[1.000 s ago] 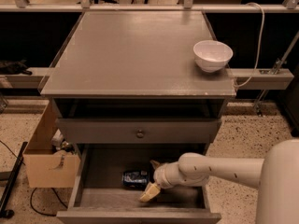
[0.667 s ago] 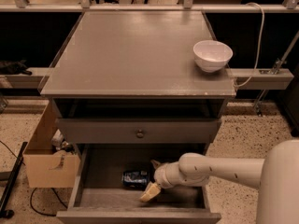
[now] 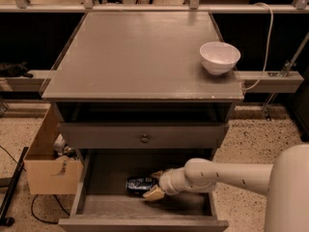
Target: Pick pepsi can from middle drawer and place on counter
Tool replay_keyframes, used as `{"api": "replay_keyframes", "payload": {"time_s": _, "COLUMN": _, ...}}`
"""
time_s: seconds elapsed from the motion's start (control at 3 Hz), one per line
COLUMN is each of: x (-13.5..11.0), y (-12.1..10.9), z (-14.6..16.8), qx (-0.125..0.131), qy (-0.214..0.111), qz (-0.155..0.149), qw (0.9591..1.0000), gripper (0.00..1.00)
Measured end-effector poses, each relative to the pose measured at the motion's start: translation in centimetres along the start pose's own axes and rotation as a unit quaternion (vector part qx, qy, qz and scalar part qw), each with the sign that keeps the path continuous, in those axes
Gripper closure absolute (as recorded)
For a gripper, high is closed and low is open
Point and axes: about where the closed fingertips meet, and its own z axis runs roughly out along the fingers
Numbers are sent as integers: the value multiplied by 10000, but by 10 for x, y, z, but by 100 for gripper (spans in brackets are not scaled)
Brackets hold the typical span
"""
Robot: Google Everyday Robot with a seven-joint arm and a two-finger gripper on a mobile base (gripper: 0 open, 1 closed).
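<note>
The pepsi can (image 3: 139, 184) lies on its side on the floor of the open middle drawer (image 3: 111, 204). It is blue with white markings too small to read. The end effector (image 3: 154, 183) sits at its right end, and I cannot tell whether it grips the can. A white bowl (image 3: 219, 57) stands on the bench (image 3: 135, 57).

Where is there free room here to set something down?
Most of the counter is bare, from its left edge across to the white bowl near the right edge. In the middle drawer, the floor left of the pepsi can is free; the right side is crowded, with the hand at the can.
</note>
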Motion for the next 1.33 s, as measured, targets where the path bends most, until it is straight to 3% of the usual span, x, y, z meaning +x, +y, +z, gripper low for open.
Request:
{"api": "replay_keyframes", "payload": {"time_s": 0.67, "x": 0, "y": 0, "z": 0, "qx": -1, "qy": 0, "qz": 0, "qw": 10000, "gripper": 86}}
{"api": "replay_keyframes", "payload": {"time_s": 1.0, "x": 0, "y": 0, "z": 0, "qx": -1, "qy": 0, "qz": 0, "qw": 10000, "gripper": 100}}
{"api": "replay_keyframes", "payload": {"time_s": 1.33, "x": 0, "y": 0, "z": 0, "qx": -1, "qy": 0, "qz": 0, "qw": 10000, "gripper": 100}}
